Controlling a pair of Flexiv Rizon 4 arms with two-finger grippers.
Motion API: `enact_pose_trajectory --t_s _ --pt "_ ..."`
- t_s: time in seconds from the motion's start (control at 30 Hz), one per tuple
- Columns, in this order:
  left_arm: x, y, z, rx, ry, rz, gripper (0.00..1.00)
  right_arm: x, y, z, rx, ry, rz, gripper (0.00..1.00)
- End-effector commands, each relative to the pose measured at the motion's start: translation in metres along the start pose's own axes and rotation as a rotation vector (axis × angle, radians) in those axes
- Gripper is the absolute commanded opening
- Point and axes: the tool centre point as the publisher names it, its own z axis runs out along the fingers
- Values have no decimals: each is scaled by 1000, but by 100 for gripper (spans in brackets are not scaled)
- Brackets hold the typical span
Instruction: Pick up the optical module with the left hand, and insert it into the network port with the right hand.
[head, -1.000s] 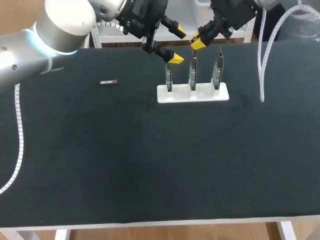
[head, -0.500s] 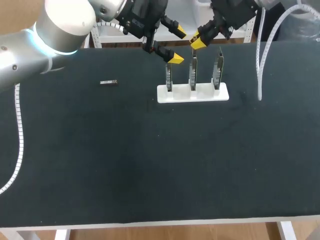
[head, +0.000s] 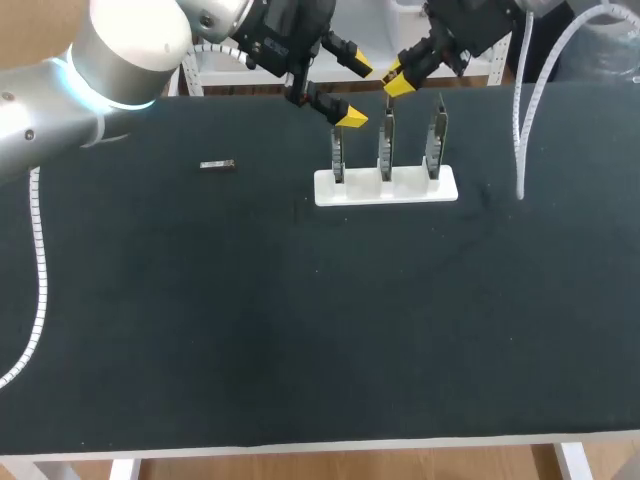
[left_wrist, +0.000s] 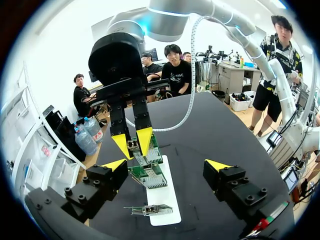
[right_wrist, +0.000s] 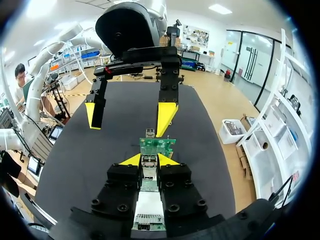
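Note:
A white stand (head: 386, 187) at the back of the table holds three upright circuit boards with network ports (head: 386, 140). My right gripper (head: 397, 83) hangs just above the middle board, shut on a small silver optical module (right_wrist: 148, 161). The module sits between its yellow tips, over the green board (right_wrist: 158, 146). My left gripper (head: 356, 93) stands open beside the left board, nothing between its fingers (left_wrist: 166, 167). From the left wrist, the right gripper (left_wrist: 134, 144) and its module are straight ahead over the boards (left_wrist: 146, 175). Another optical module (head: 217, 165) lies flat on the mat to the left.
A white corrugated cable (head: 521, 120) from my right arm hangs down over the table's back right. A second cable (head: 38, 270) drapes along the left edge. The black mat (head: 320, 330) stretches from the stand to the front edge.
The right gripper with its module has edged slightly up and right over the middle board, and its hanging cable has swung a little left. The left arm has not moved.

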Motion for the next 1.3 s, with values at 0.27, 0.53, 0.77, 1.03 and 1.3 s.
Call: enact_pose_trajectory --t_s 0.27,0.53,0.77,1.03,1.3 --pt "0 0 0 0 3 1 100 2 5 4 0 -4 0 0" --pt "0 0 0 0 3 1 100 1 3 5 0 -2 -2 0" --pt "0 0 0 0 3 1 100 1 2 6 0 -1 2 0" --pt "0 0 0 0 3 1 100 5 3 4 3 -1 7 0" --pt "0 0 0 0 3 1 100 7 3 5 -4 -13 8 0"
